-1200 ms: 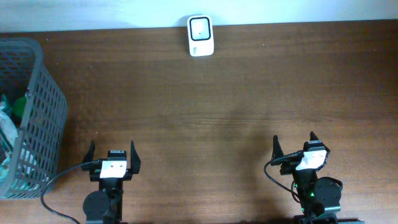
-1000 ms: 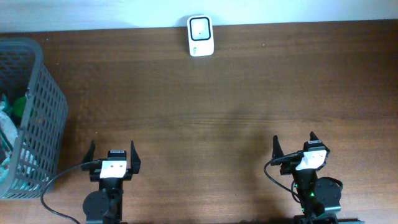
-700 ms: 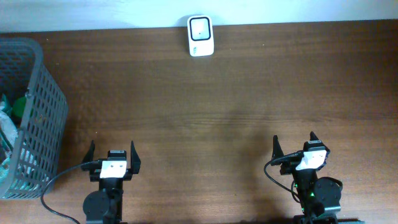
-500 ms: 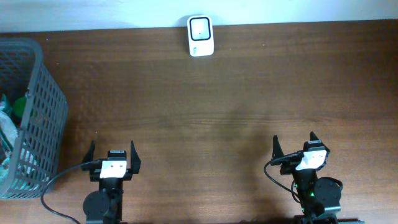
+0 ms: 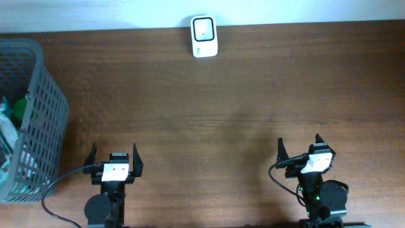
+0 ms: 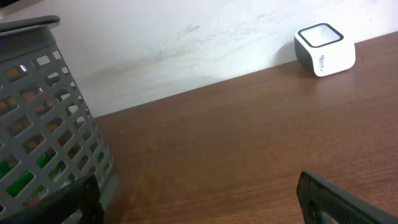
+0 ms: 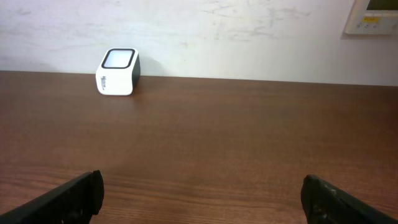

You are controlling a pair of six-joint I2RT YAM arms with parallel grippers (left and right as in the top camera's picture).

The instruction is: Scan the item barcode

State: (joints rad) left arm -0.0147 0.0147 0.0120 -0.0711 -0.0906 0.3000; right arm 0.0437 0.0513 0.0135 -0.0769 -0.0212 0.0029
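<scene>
A white barcode scanner (image 5: 204, 36) with a dark window stands at the table's far edge; it also shows at the upper right in the left wrist view (image 6: 324, 49) and at the upper left in the right wrist view (image 7: 118, 71). Items in green and white packaging (image 5: 9, 126) lie in the grey basket (image 5: 44, 120) at the left, mostly hidden by its mesh. My left gripper (image 5: 114, 152) sits open and empty at the near edge, right of the basket. My right gripper (image 5: 299, 144) is open and empty at the near right.
The basket wall (image 6: 43, 124) fills the left of the left wrist view, close to my left fingertip (image 6: 87, 196). A white wall runs behind the table. A wall panel (image 7: 376, 15) shows at the upper right in the right wrist view.
</scene>
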